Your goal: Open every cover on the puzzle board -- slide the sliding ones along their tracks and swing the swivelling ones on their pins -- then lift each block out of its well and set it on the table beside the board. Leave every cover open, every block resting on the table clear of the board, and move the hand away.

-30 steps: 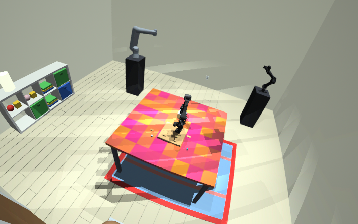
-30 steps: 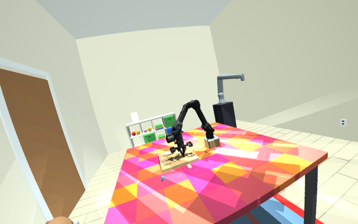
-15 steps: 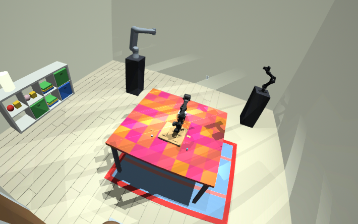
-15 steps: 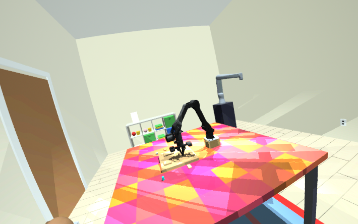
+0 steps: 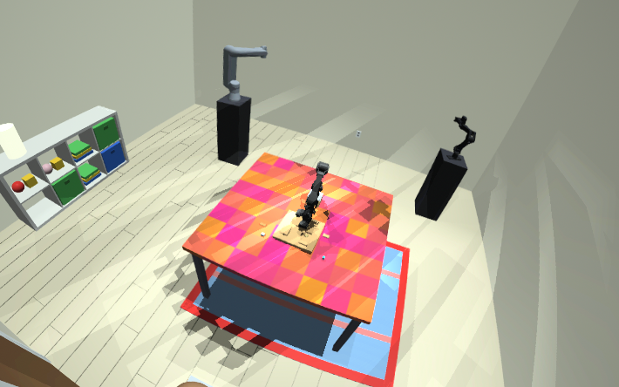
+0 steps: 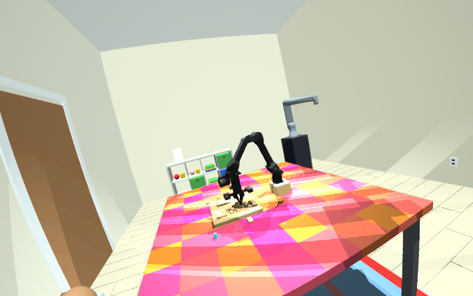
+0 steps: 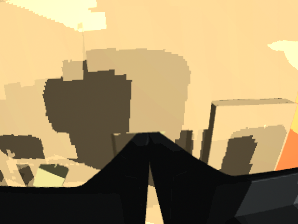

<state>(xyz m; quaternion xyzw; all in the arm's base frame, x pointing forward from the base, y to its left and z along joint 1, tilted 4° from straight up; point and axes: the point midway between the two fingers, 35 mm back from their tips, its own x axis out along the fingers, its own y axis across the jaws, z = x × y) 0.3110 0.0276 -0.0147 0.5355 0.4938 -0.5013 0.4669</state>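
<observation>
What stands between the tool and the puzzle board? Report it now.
Nothing visible. The shut, empty tool is right down over the puzzle board, tips pointing at its top face. The wrist view shows mostly board surface and shadow beyond the fingers.

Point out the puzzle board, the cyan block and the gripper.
puzzle board [image 6: 219, 220], exterior view, its near left corner.
cyan block [image 6: 215, 235], exterior view, the block's middle.
gripper [image 6: 240, 203], exterior view, the shut fingertips over the board.
</observation>
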